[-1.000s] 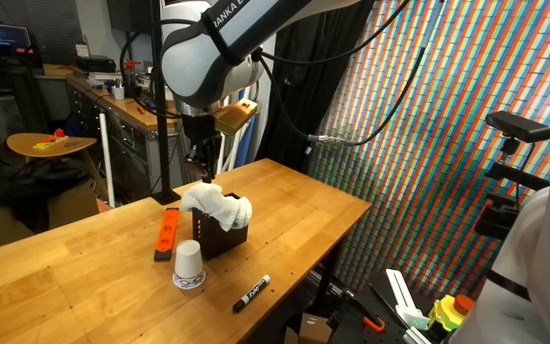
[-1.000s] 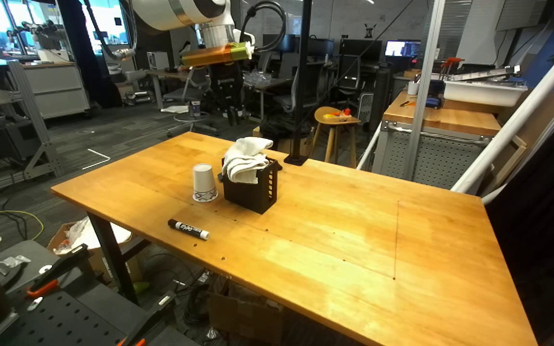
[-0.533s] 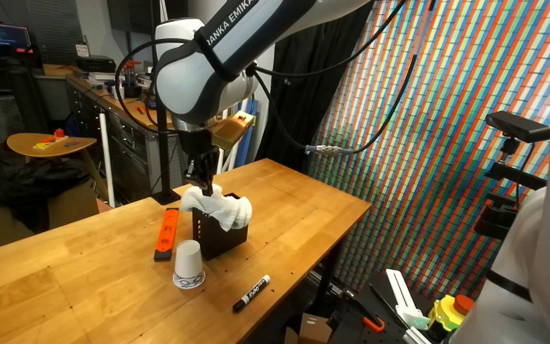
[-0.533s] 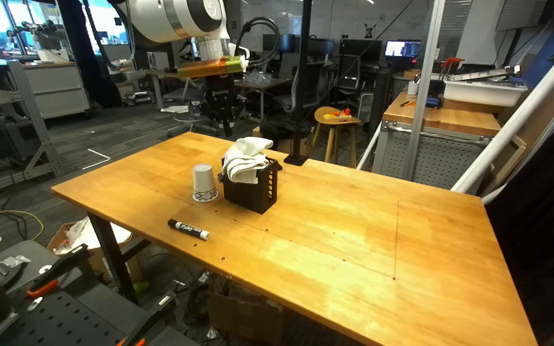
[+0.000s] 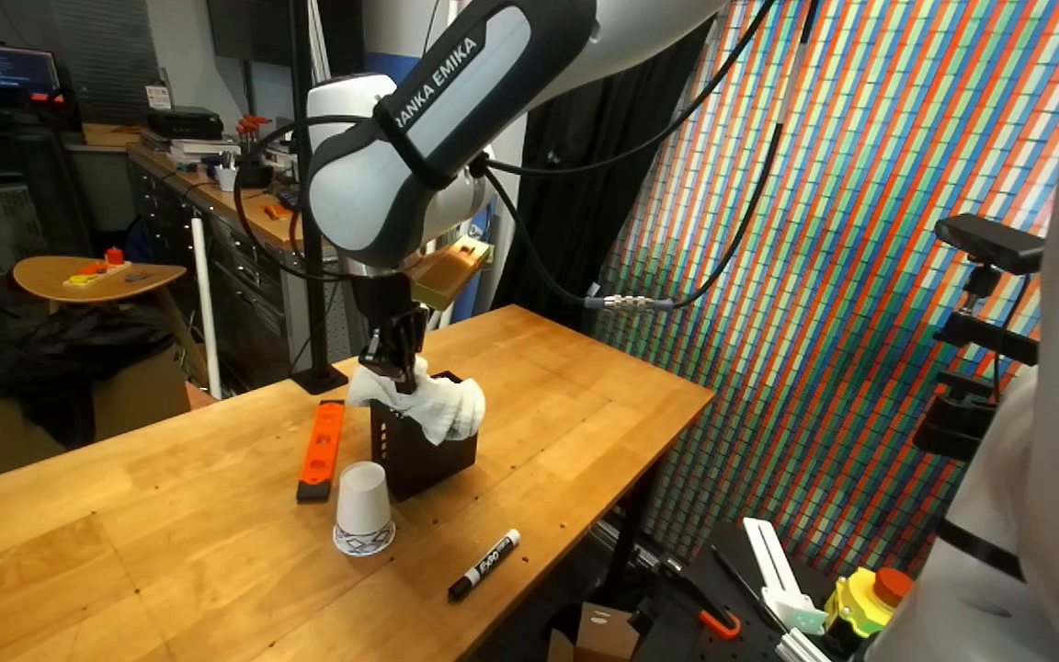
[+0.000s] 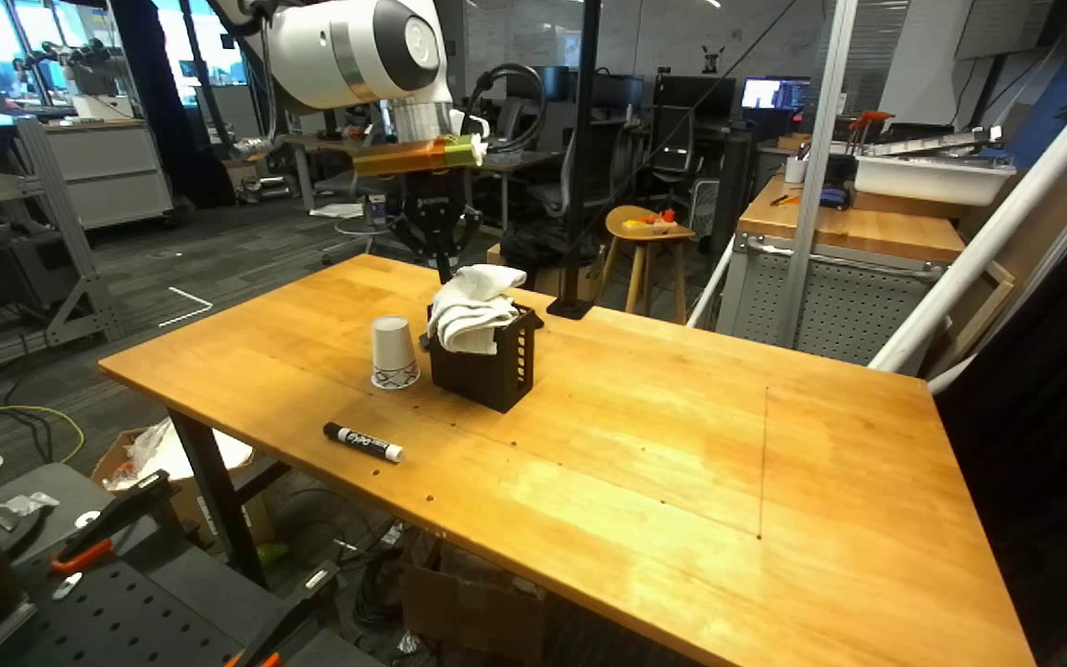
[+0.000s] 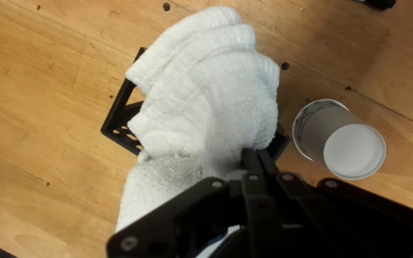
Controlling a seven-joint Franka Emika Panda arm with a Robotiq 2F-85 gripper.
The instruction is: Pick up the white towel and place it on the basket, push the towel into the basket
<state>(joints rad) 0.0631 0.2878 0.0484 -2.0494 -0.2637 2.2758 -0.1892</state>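
Towel (image 7: 210,93) lies across the basket (image 6: 478,378), whose edges prop up its folds; the tool (image 7: 256,152) points down, empty jaws together. That presumably suits pushing.

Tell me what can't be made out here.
Black basket interior: mostly hidden by the white towel, wrist view.
Gripper tips: hidden behind the towel in an exterior view.
Expo marker: mostly cut off, wrist view's top edge.
Paper cup interior: hidden, cup inverted, all views.

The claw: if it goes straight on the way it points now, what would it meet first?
Most likely the white towel, draped over the basket, as the shut claw points down at it. Depth is unclear; it may be touching now.
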